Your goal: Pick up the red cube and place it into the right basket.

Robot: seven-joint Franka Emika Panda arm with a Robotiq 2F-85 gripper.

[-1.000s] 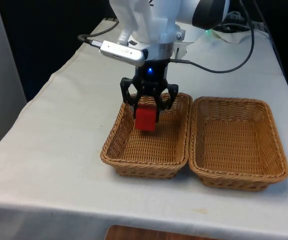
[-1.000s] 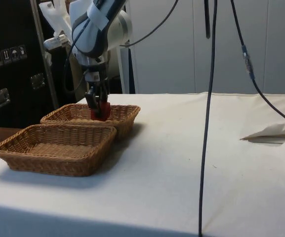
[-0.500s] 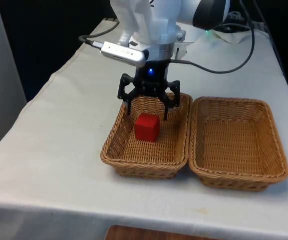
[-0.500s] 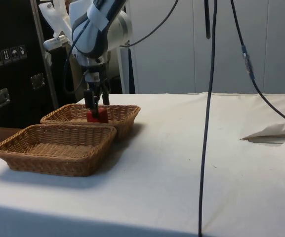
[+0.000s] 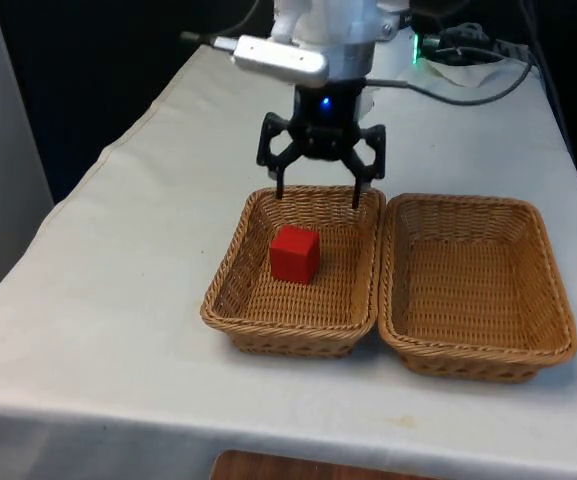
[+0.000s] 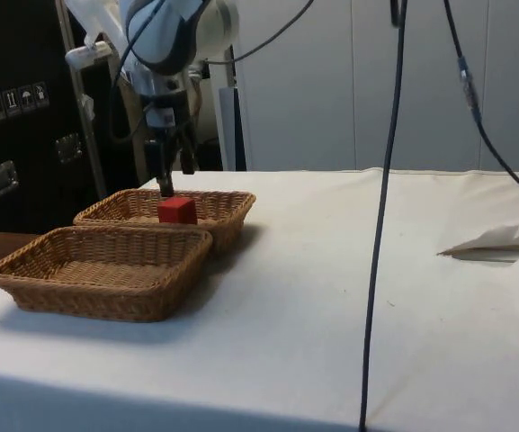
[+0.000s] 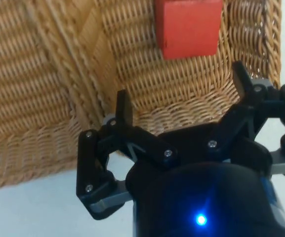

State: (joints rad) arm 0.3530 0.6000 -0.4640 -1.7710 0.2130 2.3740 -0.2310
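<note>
The red cube (image 5: 295, 253) lies on the floor of the wicker basket (image 5: 224, 283) on the front view's left, free of the fingers. My gripper (image 5: 318, 198) hangs open above that basket's far rim, a little behind and above the cube, holding nothing. In the side view the cube (image 6: 177, 210) sits in the farther basket (image 6: 230, 203), with the gripper (image 6: 174, 178) just above it. The wrist view looks down past the gripper (image 7: 182, 86) at the cube (image 7: 187, 24) on the woven wall and floor (image 7: 58, 59).
A second wicker basket (image 5: 476, 362), with nothing in it, touches the first on the front view's right; in the side view it is the nearer basket (image 6: 97, 270). A black cable (image 6: 380, 225) hangs in front of the side camera. Cables (image 5: 468, 92) lie at the table's far end.
The fingers opened and let go of the red cube, which dropped onto the left basket's floor. The gripper then rose and drew back over the basket's far rim.
</note>
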